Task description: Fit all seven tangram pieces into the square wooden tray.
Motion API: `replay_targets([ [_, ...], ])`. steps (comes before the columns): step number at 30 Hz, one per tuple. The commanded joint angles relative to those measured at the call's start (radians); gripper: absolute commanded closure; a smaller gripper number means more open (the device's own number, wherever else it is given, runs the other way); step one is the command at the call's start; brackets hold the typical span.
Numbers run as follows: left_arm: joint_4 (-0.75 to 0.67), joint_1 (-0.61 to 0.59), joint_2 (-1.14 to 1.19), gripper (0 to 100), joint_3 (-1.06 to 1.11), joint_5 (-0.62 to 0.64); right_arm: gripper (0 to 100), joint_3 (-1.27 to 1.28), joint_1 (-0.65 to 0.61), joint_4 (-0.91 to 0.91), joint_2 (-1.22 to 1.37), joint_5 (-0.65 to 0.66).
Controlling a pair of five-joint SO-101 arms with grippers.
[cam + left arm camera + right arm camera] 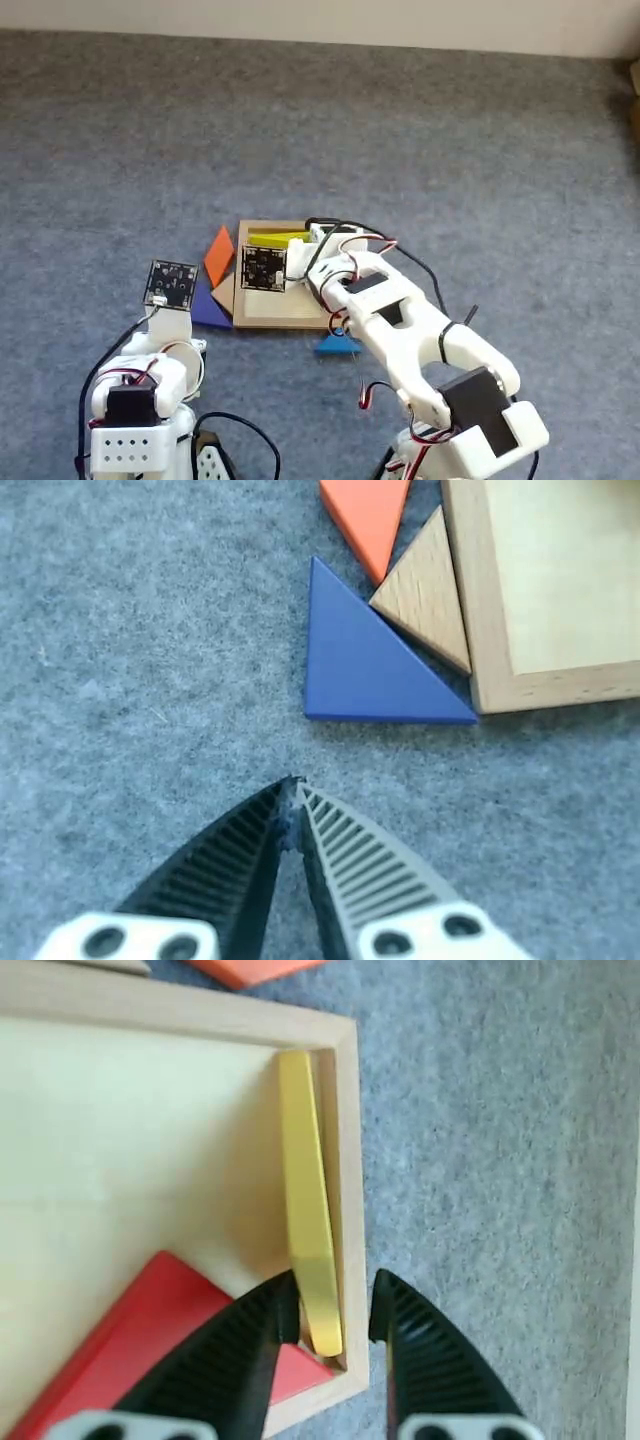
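No legible text, label, brand, number or sign found on any surface, all views checked.

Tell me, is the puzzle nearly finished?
Not nearly. Done: the red piece lies in the tray. In hand: the right gripper, open, straddles the yellow piece, which stands on edge against the tray's wall. To go: the orange piece, wooden triangle, dark blue triangle and light blue triangle lie outside on the carpet. The left gripper, shut, hovers by the dark blue triangle.
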Motion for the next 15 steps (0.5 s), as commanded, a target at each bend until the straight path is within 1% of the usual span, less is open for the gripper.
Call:
replay_targets([
  [1,0.006,0.018,-0.051,100,0.019,0.005,87.9,-0.05,0.012,-0.007,-0.053,-0.014],
  [3,0.006,0.018,-0.051,100,0.019,0.005,87.9,-0.048,0.012,0.015,-0.108,-0.014],
  [4,0.006,0.018,-0.051,100,0.019,0.005,87.9,-0.048,0.012,0.059,-0.139,-0.023],
  [8,0.006,0.018,-0.051,100,0.019,0.005,87.5,-0.058,0.002,0.229,-0.263,-0.13],
  [10,0.006,0.018,-0.051,100,0.019,0.005,87.5,-0.058,-0.005,0.271,-0.317,-0.155],
  [15,0.006,0.018,-0.051,100,0.019,0.005,87.6,-0.05,-0.028,0.318,-0.383,-0.157],
])
